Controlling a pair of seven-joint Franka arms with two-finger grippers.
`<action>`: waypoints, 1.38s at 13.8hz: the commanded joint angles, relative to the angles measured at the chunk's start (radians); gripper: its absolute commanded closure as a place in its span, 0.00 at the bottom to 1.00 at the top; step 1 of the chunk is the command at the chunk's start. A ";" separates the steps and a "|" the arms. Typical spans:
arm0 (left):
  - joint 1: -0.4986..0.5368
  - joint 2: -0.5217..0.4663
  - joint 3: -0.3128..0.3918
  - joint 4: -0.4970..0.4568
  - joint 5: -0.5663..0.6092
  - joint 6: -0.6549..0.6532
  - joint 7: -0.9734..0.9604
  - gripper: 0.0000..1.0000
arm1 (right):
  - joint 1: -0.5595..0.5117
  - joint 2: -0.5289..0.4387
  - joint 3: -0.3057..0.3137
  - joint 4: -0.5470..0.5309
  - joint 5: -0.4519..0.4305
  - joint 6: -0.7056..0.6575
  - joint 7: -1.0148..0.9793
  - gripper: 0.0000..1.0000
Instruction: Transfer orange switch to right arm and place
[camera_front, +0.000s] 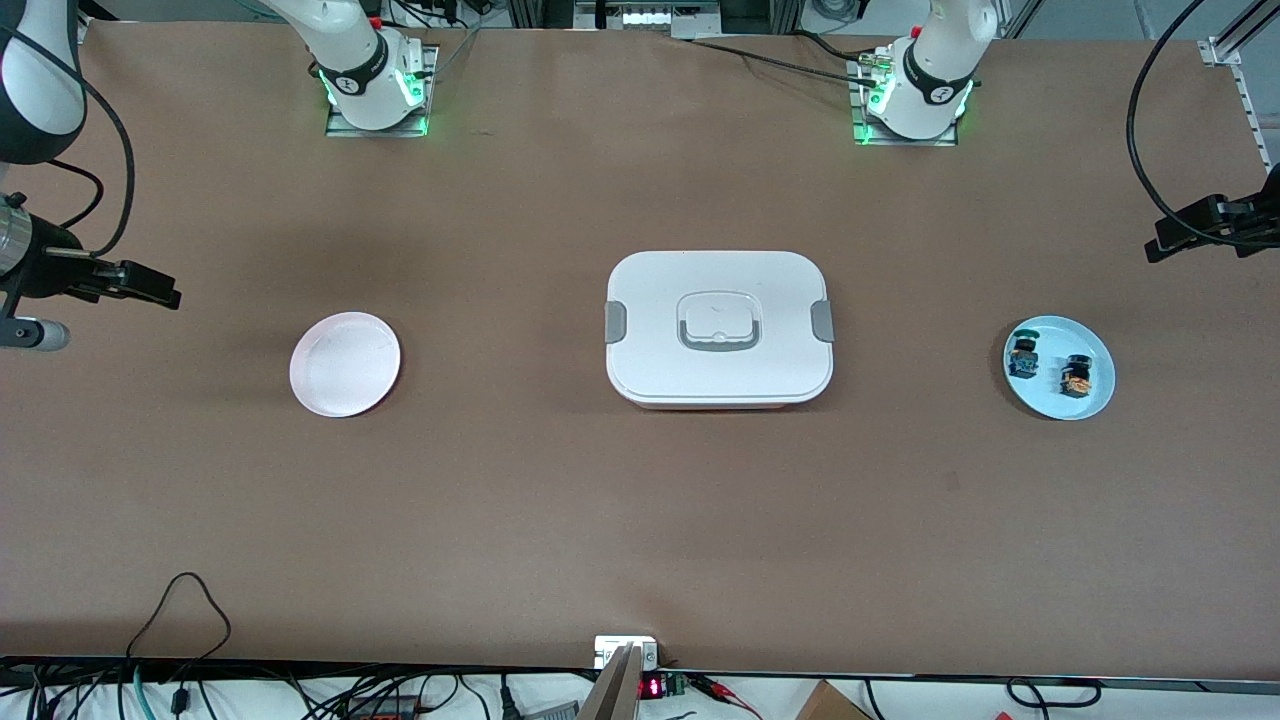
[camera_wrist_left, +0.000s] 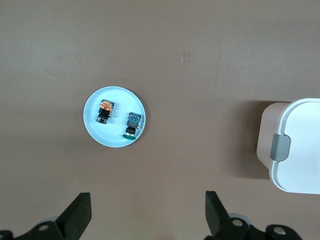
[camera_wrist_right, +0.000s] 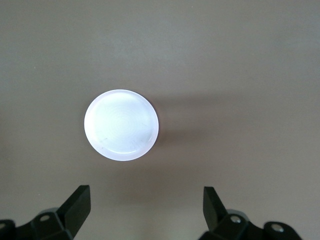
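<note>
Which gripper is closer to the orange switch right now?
Left. The left gripper hangs open above the table near the blue plate holding the orange switch; the right gripper hangs open near the pink plate.

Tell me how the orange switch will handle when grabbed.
The orange switch looks rigid and probably light, being tiny on its blue plate. Lying on its side, it may skid or rotate on the smooth plate, possibly bumping the green switch beside it.

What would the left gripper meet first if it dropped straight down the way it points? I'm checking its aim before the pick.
Probably bare table beside the blue plate; the left gripper looks offset from the orange switch.
</note>
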 joint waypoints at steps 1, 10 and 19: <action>0.006 0.007 -0.002 0.023 -0.016 -0.014 0.009 0.00 | 0.001 -0.001 0.008 0.010 -0.005 0.011 0.007 0.00; 0.006 0.018 -0.006 -0.009 0.004 -0.050 0.237 0.00 | 0.039 -0.008 0.023 0.123 -0.006 0.014 -0.005 0.00; 0.049 0.038 -0.003 -0.136 0.127 0.066 1.007 0.00 | 0.048 0.009 0.023 0.117 -0.018 -0.078 -0.005 0.00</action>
